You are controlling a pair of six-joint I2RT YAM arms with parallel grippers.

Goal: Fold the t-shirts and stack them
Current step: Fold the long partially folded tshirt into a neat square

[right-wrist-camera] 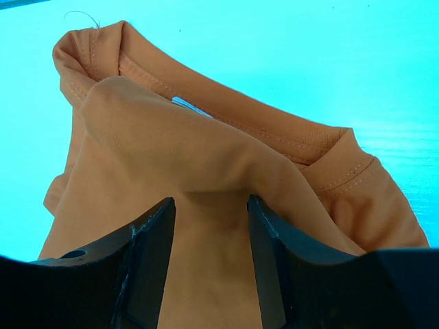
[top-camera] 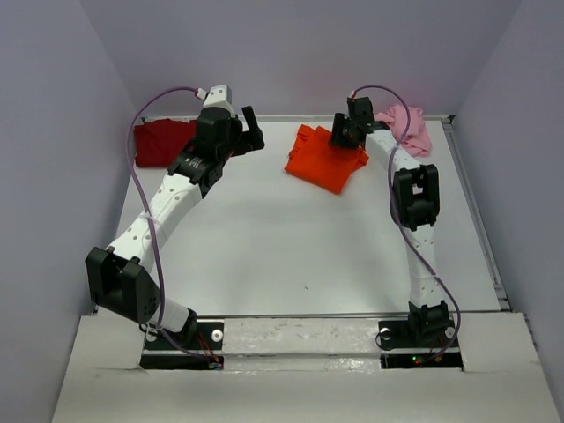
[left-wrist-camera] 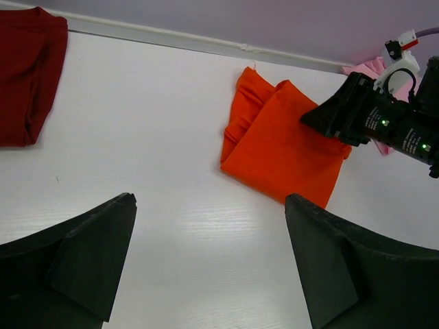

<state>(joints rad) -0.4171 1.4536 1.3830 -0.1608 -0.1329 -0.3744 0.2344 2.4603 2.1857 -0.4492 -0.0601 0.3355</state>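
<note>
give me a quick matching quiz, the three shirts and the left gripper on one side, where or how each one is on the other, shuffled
1 orange t-shirt
2 dark red t-shirt
3 pink t-shirt
4 left gripper

a far right corner of the table
b open, over bare table
c far left corner
d between the right gripper's fingers

Pairs: 1-d, 2-c, 3-a, 4-b

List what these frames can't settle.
Dark red t-shirt: top view, the left arm covers its right edge; left wrist view crops it at the frame edge.
Pink t-shirt: top view, the right arm crosses it.
Right end effector: right wrist view, it straddles an orange t-shirt fold; gripping or not, unclear.
</note>
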